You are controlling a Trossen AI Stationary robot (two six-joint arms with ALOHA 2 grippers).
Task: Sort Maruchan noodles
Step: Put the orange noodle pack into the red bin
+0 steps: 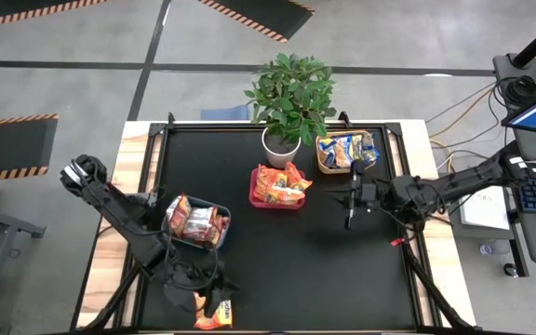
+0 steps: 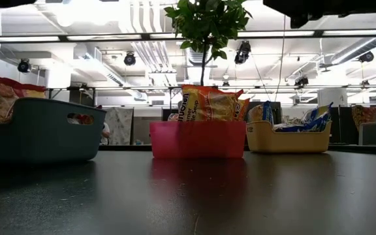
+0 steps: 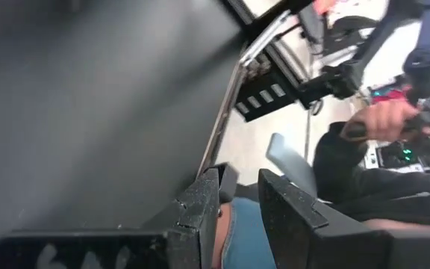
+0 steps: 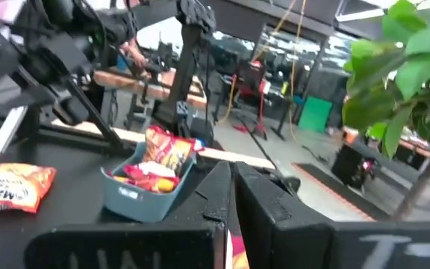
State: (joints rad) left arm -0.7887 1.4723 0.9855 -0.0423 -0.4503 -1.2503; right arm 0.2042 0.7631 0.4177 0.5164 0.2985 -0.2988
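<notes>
One orange Maruchan noodles packet (image 1: 214, 316) lies flat on the black table near its front edge; it also shows in the right wrist view (image 4: 6, 187). My left gripper (image 1: 201, 298) hovers just beside it, fingers (image 3: 275, 194) a little apart with nothing between them. More orange packets fill the grey-blue bin (image 1: 196, 221) and the red bin (image 1: 277, 186). Blue-and-yellow packets fill the tan bin (image 1: 345, 151). My right gripper (image 1: 350, 200) is shut and empty, raised to the right of the red bin.
A potted plant (image 1: 280, 144) stands at the far edge behind the red bin. A person's hand (image 3: 379, 119) shows beyond the table's edge. The table's middle and right front (image 1: 324, 270) are bare.
</notes>
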